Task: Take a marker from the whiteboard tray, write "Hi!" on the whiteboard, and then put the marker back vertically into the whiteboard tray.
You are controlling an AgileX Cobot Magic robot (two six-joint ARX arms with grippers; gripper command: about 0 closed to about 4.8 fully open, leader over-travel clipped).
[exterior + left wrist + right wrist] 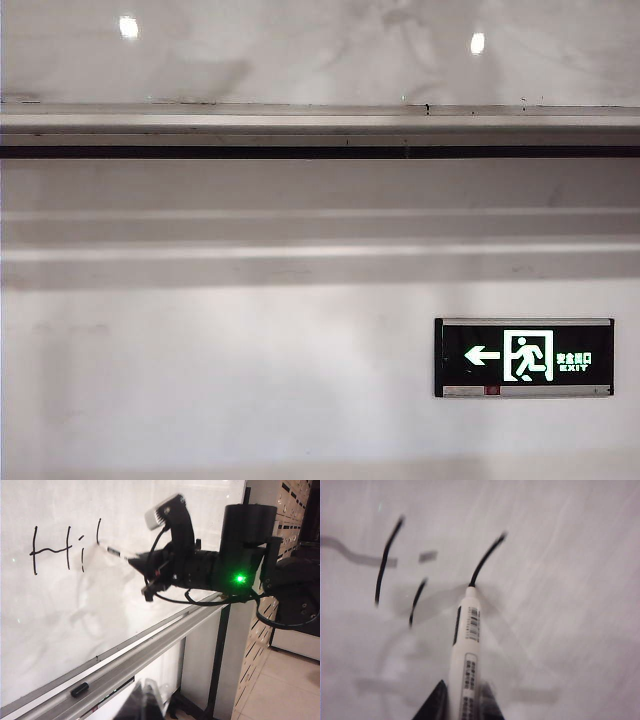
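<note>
Marker (466,650), a slim white-barrelled pen with printed barcode labels, stands clamped between the dark fingers of the right tool (462,700), its black tip touching the whiteboard (570,605), a large glossy white panel, at the lower end of a fresh black stroke. In the right wrist view that stroke lies beside two earlier marks, a long upright line and a short one with a blurred dot above it.

From the left wrist view, the right tool (136,560) reaches across from its black arm (a green light glows on the housing) and holds the marker (114,552) slanted up toward the whiteboard (60,620), where "Hi" is written in black with one more upright stroke just beyond it. Below runs the whiteboard tray (125,662), a long narrow grey-silver metal ledge, with a small black cap (79,689) lying flat on it. The left tool (145,705) shows only as a dark blurred shape at the frame edge; its fingers are together.

The exterior view takes in the whiteboard tray (320,125) with its dark underside strip, the whiteboard (300,50) reflecting two round lights, and a green-lit black exit sign (524,357) on the matte white wall (200,380) beneath.
</note>
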